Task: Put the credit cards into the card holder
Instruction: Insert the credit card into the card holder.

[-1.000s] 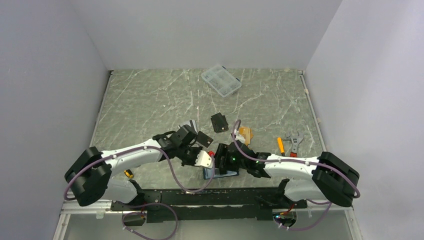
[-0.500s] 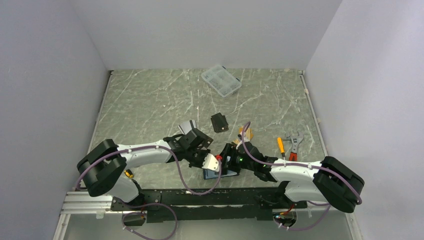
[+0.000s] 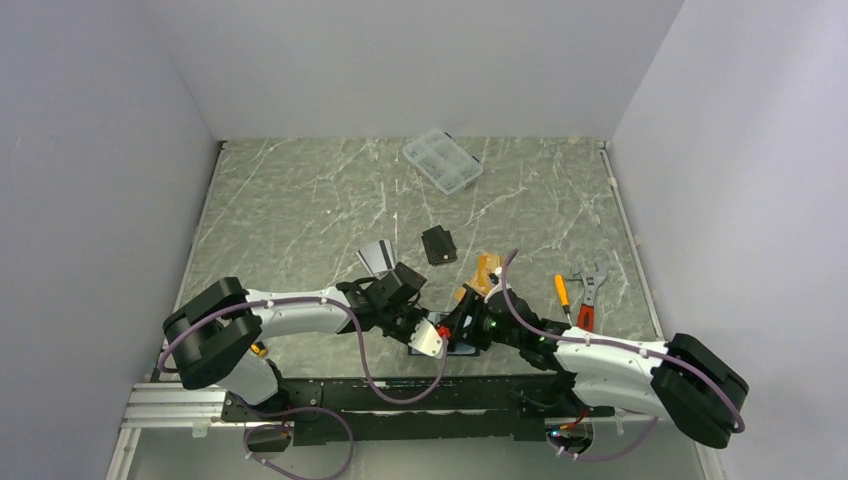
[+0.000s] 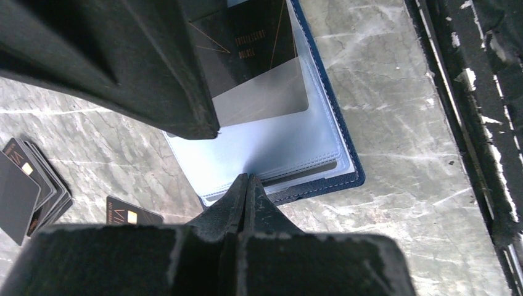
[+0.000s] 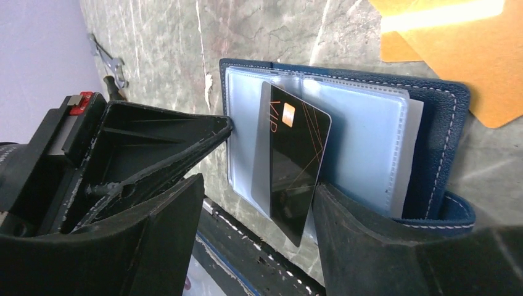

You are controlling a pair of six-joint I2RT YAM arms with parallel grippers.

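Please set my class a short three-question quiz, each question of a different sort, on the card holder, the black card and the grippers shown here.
1. Multiple choice: where is the black card relative to the card holder? A) lying apart from it; B) partly tucked into a clear sleeve; C) underneath it.
2. True or false: the card holder is folded shut.
3. Fill in: the ___ gripper is shut, its tip against the edge of the sleeves.
Key: 1: B. 2: false, it lies open. 3: the left gripper.
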